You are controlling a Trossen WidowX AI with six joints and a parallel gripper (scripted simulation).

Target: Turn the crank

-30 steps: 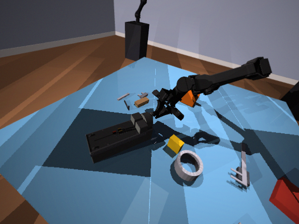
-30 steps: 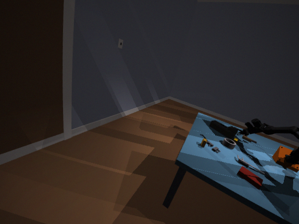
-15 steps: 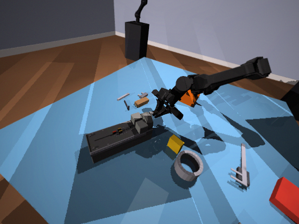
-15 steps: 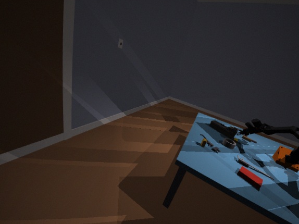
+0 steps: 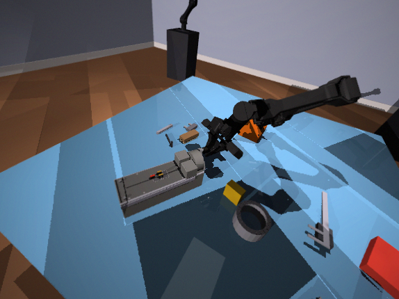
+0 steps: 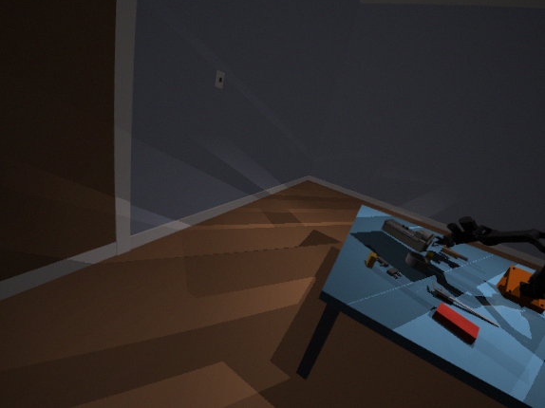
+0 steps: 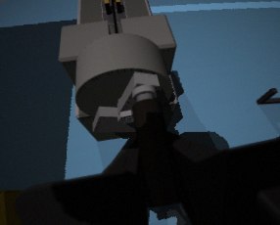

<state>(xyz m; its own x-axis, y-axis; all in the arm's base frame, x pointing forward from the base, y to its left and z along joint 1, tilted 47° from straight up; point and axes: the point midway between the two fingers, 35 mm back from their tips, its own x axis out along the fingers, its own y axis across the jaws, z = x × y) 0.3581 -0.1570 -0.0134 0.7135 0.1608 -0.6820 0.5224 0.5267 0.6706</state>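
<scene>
The grey machine (image 5: 146,190) (image 6: 404,236) (image 7: 117,56) lies on the blue table with its round drum at the crank end. In the top view, the small red pointer (image 5: 152,176) sits just left of the brass marks (image 5: 160,173), on the side away from the crank, not level with them. The pointer cannot be made out in the wrist view. The crank arm (image 7: 146,79) is light grey, with a dark brown handle (image 7: 147,112) standing out from it. My gripper (image 5: 205,150) (image 7: 147,136) is shut on the handle; the fingertips are dark and partly hidden in shadow.
A tan block (image 5: 189,136) and small tools lie behind the crank end. A yellow block (image 5: 234,192), a grey ring (image 5: 251,236), a caliper (image 5: 325,212) and a red block (image 5: 382,262) (image 6: 456,324) lie towards the front. An orange block (image 5: 255,135) (image 6: 513,282) is beyond the arm.
</scene>
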